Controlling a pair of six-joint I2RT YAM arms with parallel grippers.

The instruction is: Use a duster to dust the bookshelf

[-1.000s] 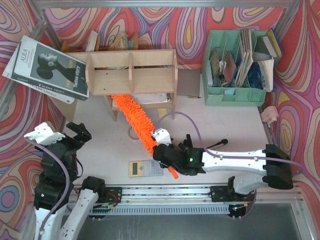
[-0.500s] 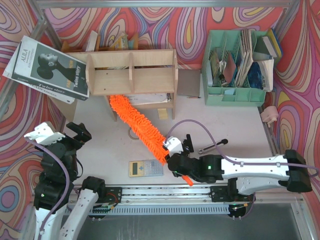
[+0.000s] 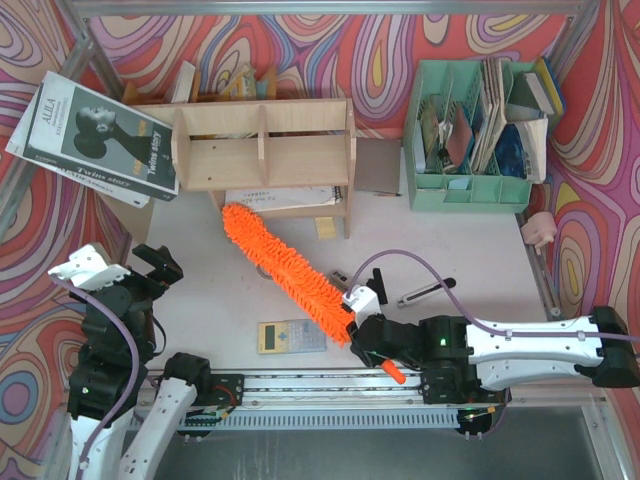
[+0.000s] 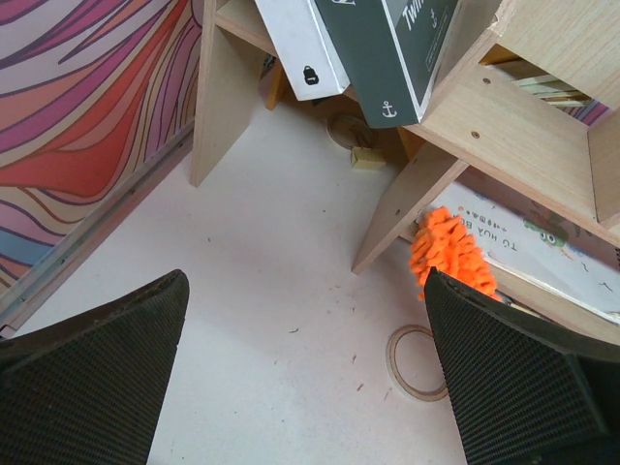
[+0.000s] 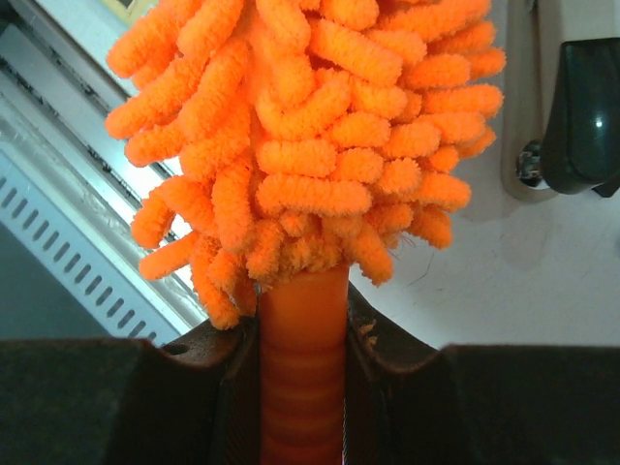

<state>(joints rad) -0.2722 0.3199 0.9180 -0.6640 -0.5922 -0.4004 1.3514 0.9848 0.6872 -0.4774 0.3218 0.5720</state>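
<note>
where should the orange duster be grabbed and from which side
Take the duster by the thin handle just below the fluffy head, coming in from its near end with one jaw on each side. The handle is narrow and looks rigid, while the head is soft and bulky. The right claw is shut on exactly that spot.

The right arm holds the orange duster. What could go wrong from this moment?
1. The right gripper is shut only on the thin plastic handle of the long orange fluffy duster; the long head may twist or slip in the grip.
2. The head's near end lies right beside the grey calculator, so a sweep may push it.
3. The large dark book leans on the light plywood bookshelf and could be knocked off.
</note>
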